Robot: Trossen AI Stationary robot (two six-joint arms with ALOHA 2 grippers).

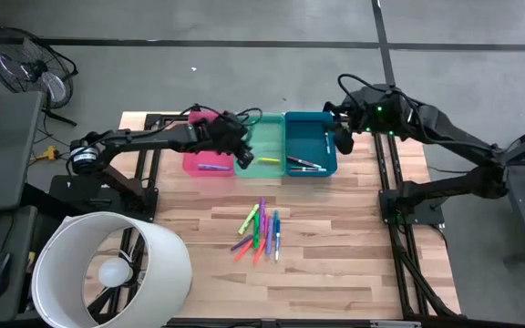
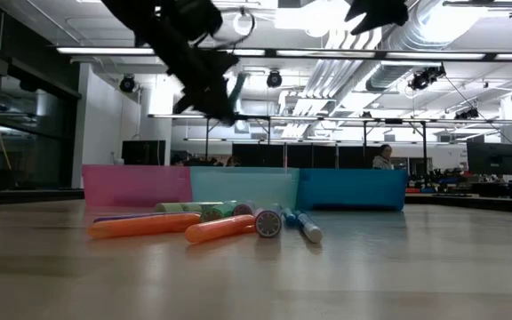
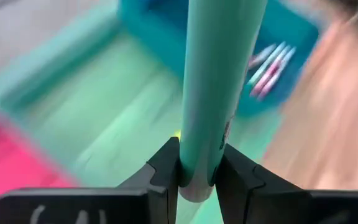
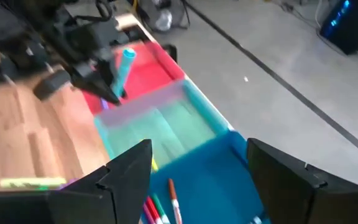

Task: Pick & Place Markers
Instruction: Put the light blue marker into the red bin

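Observation:
A heap of markers [image 1: 262, 232] in mixed colours lies on the wooden table, seen close up in the low view [image 2: 212, 227]. Behind it, a pink bin [image 1: 199, 150], a green bin [image 1: 267, 146] and a blue bin [image 1: 310, 141] stand in a row. The pink bin holds a purple marker [image 1: 212, 167], the green one a yellow marker [image 1: 269, 160], and the blue one several [image 1: 303, 164]. My left gripper [image 1: 241, 155] hovers over the seam between pink and green bins, shut on a teal marker [image 3: 219, 74]. My right gripper [image 1: 343, 141] is open above the blue bin's right end [image 4: 197, 180]. My left gripper [image 3: 197, 168] pinches the teal marker between its two fingers near one end [image 3: 197, 155], fingers lying across it. The marker is lifted clear above the bins. In the right wrist view it sticks up, tilted, from the fingers [image 4: 125, 68].
A large white lamp shade [image 1: 108, 269] stands at the table's near left corner, and a fan [image 1: 25, 64] is on the floor beyond the far left. Bare wood lies around the marker heap. A person [image 2: 383, 157] shows far back in the room.

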